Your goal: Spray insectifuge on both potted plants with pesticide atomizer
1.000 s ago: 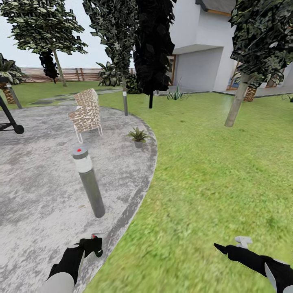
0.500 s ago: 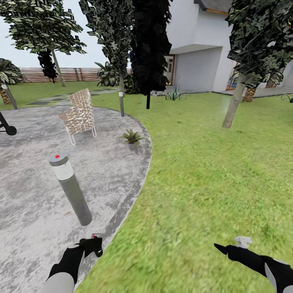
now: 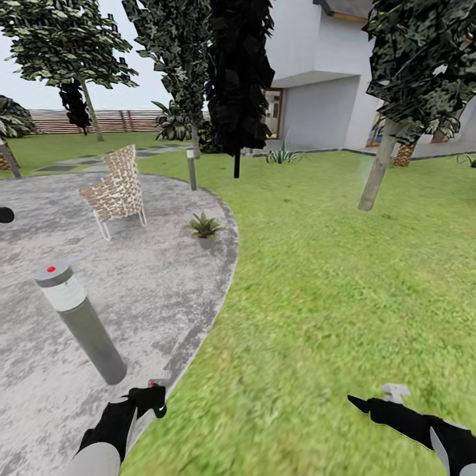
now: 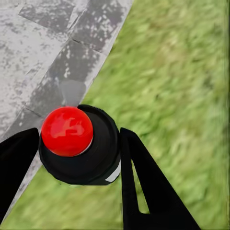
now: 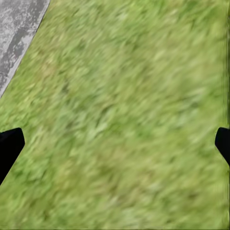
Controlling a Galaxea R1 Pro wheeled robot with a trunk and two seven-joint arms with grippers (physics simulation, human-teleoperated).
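Head view: high up, facing forward and slightly down across the round grey stone patio (image 3: 99,291) and the green lawn (image 3: 330,277), far out to a white house (image 3: 317,73) and brown slatted fence (image 3: 119,120); both black arms low at the near edge.

Left wrist view: very near the ground, aimed down along two black fingers (image 4: 143,182), straddling the curved border where grey paving (image 4: 48,48) meets grass (image 4: 177,72). Same border strip as just ahead of the left arm in the head view.

Right wrist view: close over blurred grass (image 5: 124,120), paving (image 5: 19,28) just in one corner; black fingertips (image 5: 8,146) at opposite edges. Shared with the head view: the near lawn.
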